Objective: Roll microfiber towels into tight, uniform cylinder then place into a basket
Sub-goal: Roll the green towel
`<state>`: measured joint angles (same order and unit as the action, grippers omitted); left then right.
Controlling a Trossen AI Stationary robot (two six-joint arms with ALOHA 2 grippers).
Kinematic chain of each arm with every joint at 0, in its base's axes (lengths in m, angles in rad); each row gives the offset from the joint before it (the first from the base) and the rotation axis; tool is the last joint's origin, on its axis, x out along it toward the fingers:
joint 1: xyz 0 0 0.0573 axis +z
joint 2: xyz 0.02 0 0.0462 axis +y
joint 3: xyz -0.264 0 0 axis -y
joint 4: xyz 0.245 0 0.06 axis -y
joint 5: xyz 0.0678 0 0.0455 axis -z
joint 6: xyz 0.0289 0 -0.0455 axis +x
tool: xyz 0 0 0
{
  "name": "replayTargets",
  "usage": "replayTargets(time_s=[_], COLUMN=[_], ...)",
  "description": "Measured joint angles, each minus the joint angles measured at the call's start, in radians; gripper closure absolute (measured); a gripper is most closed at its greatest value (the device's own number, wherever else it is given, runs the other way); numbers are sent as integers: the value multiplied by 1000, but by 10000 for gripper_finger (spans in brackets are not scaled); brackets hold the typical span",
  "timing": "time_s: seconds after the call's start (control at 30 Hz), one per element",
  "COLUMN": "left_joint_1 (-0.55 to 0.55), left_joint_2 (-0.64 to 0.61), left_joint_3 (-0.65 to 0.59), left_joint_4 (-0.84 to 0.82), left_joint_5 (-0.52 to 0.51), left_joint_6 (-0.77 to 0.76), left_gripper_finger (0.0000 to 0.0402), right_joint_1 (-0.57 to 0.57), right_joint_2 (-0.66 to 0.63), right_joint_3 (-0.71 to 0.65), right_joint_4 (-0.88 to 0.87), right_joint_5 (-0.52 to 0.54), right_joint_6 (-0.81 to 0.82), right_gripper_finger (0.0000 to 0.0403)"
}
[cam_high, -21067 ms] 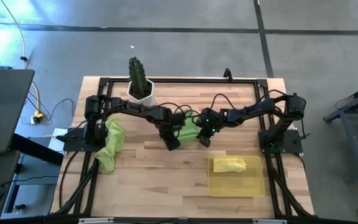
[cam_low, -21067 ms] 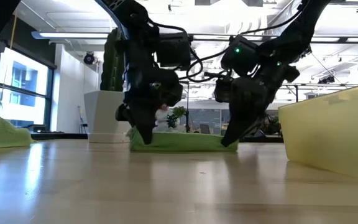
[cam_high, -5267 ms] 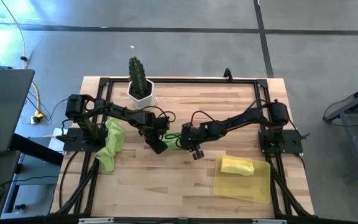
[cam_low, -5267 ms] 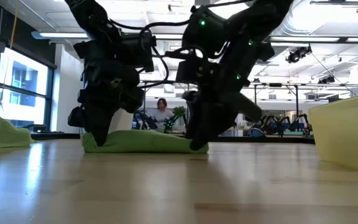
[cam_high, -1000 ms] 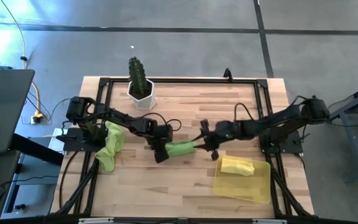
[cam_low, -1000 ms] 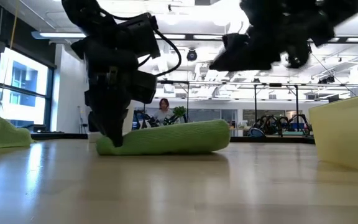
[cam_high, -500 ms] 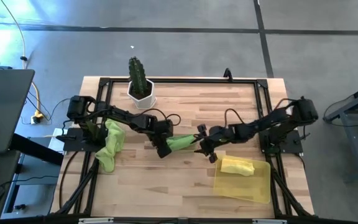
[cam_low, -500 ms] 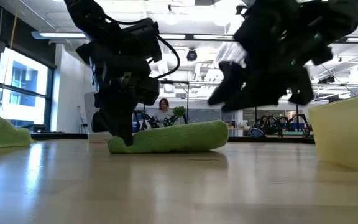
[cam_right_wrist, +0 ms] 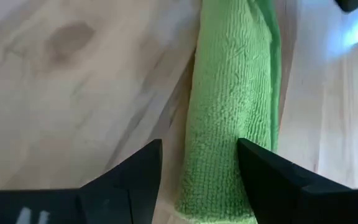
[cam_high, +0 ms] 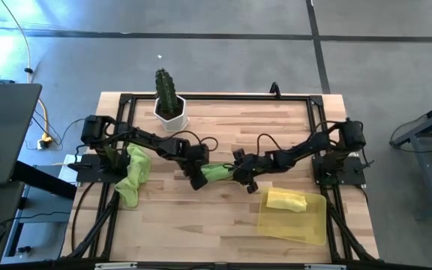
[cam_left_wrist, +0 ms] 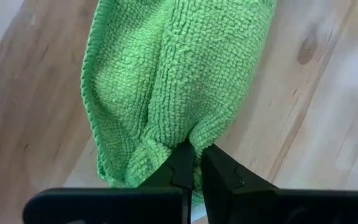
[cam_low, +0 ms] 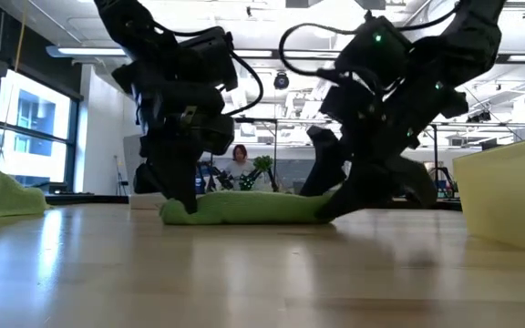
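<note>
A lime green microfiber towel (cam_high: 217,172), rolled into a cylinder, lies along the table's middle (cam_low: 244,208). My left gripper (cam_high: 198,180) is shut on its left end. My right gripper (cam_high: 238,177) stands open at the roll's right end, one finger on either side of it (cam_right_wrist: 199,146). A yellow towel (cam_high: 285,200) lies rolled in the translucent yellow basket (cam_high: 306,232) at the near right. Another lime green towel (cam_high: 133,177) lies crumpled at the table's left edge. My left gripper pinches a small bunch of cloth at the roll's left end (cam_left_wrist: 194,144) between its two fingers. They slant down onto it from the left. The roll rests on the table. My right gripper's fingers (cam_right_wrist: 263,171) straddle the right end; I cannot tell whether they touch it.
A white pot with a cactus (cam_high: 169,103) stands at the far left. The basket's wall (cam_low: 509,182) rises close on the right in the low view. Bare wood lies near the table's front edge (cam_high: 201,225).
My right gripper has come down from well above the table and toward the left, tipping downward, until its fingers stand about the roll's right end. The roll still lies on the table, with my left gripper shut on its left end.
</note>
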<state>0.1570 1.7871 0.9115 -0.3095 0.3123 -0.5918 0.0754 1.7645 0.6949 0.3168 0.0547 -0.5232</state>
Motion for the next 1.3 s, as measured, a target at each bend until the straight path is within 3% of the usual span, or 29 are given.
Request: replayTargets(time_s=[0.23, 0.37, 0.6, 0.77, 0.9, 1.1, 1.3], left_joint_1=[2, -10, -22, -31, -52, -129, -236], left_joint_2=[2, 0, -1, -37, -105, -199, -183], left_joint_3=[0, 0, 0, 0, -1, 1, 2], left_joint_4=[7, 13, 25, 12, 0, -18, 44], left_joint_5=[45, 63, 75, 54, -29, -278, -498], left_joint_6=[-65, -95, -31, 50, 117, 292, 502], left_gripper_finger=[393, 375, 338, 327, 326, 326, 326], right_joint_1=[-21, -31, -55, -88, -138, -225, -282], right_joint_2=[27, 28, 28, 29, 30, 32, 33], right_joint_3=[1, 2, 2, 2, 0, -3, -4], right_joint_4=[-5, -19, -38, -40, -41, -51, -54], right_joint_5=[-10, -21, -39, -120, -271, -497, -636], right_joint_6=[30, 78, 132, 216, 336, 602, 901], right_gripper_finger=[216, 264, 386, 392, 398, 400, 400])
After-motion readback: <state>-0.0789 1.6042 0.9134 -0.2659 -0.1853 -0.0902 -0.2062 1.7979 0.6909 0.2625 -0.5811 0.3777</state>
